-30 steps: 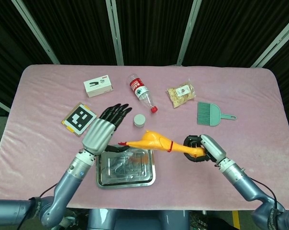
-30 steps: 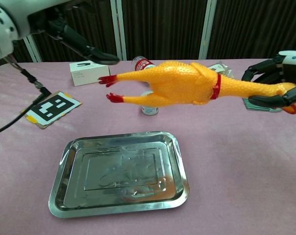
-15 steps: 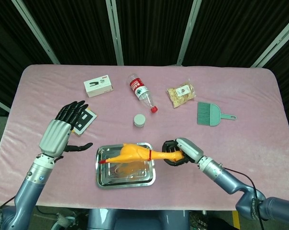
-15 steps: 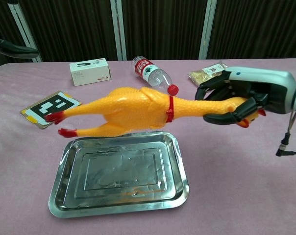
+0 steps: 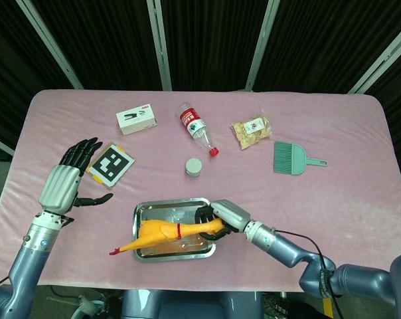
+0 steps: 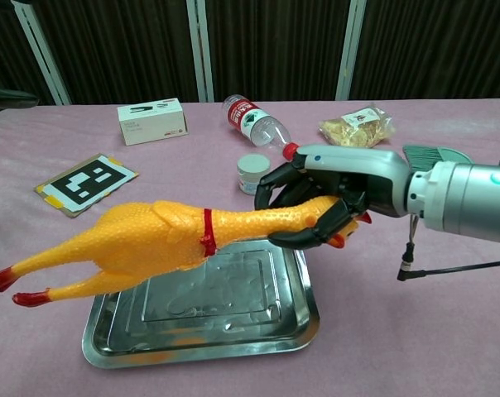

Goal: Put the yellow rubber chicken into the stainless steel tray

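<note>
The yellow rubber chicken (image 5: 162, 234) (image 6: 151, 244) hangs just above the stainless steel tray (image 5: 142, 214) (image 6: 304, 318), its red feet sticking out past the tray's left rim. My right hand (image 5: 217, 219) (image 6: 333, 194) grips the chicken by the head and neck over the tray's right side. In the head view my left hand (image 5: 62, 181) is raised at the left of the table, fingers spread, holding nothing. The chest view shows only a dark tip of it at the left edge.
A QR marker card (image 5: 110, 165), a white box (image 5: 136, 119), a lying plastic bottle (image 5: 197, 128), a small white jar (image 5: 193, 167), a snack bag (image 5: 250, 131) and a green hand brush (image 5: 295, 158) lie on the pink cloth behind the tray.
My right hand carried the chicken leftward and down, from right of the tray to over it. My left hand withdrew from the tray area to the table's left side.
</note>
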You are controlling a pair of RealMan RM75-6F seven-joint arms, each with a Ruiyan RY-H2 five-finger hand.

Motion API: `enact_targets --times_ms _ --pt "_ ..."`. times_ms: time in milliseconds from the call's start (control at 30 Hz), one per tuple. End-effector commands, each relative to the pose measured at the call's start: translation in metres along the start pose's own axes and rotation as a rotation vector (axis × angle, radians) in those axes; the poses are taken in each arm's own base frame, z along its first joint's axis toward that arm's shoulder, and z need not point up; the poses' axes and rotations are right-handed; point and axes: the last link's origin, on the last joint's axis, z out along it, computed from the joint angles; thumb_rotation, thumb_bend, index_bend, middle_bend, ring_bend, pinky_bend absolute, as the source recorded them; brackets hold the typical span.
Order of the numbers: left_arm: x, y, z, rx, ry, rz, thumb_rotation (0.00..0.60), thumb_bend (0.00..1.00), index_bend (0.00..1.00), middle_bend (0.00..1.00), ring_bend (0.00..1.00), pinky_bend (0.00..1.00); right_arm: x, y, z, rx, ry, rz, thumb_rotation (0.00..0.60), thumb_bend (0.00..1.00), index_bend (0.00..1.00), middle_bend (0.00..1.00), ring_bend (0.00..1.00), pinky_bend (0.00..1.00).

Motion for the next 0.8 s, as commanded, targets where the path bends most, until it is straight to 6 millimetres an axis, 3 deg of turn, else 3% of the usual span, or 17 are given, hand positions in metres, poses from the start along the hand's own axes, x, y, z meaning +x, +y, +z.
enact_targets --times_ms 33,233,367,433,600,700,800 --pt "-0.001 -0.002 0.001 0.005 -0.003 -0.005 0.600 0.02 0.07 0.02 0.00 0.09 -0.004 0.002 0.007 -0.012 0.001 -0.010 0.600 0.84 0.90 0.72 0.71 0.87" --pt "-0.001 -0.005 0.003 0.014 -0.008 -0.008 0.600 0.02 0.07 0.02 0.00 0.09 -0.009 0.009 0.014 -0.036 0.032 -0.054 0.600 0.84 0.85 0.72 0.67 0.83" --pt "-0.002 -0.006 0.005 0.025 -0.011 -0.015 0.600 0.02 0.07 0.02 0.00 0.09 -0.010 0.011 0.015 -0.041 0.040 -0.091 0.600 0.83 0.65 0.68 0.59 0.76" --pt "-0.002 -0.006 0.006 0.026 -0.010 -0.016 0.600 0.02 0.07 0.02 0.00 0.09 -0.011 0.012 0.015 -0.041 0.037 -0.130 0.600 0.77 0.51 0.60 0.51 0.68" --pt "-0.003 -0.005 0.007 0.026 -0.011 -0.019 0.600 0.02 0.07 0.02 0.00 0.09 -0.010 0.014 0.014 -0.067 -0.001 -0.156 0.600 0.39 0.14 0.32 0.22 0.37" --pt "-0.002 -0.004 0.008 0.026 -0.009 -0.018 0.600 0.02 0.07 0.02 0.00 0.09 -0.007 0.014 0.013 -0.080 -0.014 -0.158 0.600 0.23 0.05 0.24 0.15 0.30" --pt "-0.002 -0.004 0.009 0.028 -0.009 -0.019 0.600 0.02 0.07 0.02 0.00 0.09 -0.004 0.014 0.012 -0.085 -0.014 -0.153 0.600 0.16 0.01 0.21 0.11 0.26"
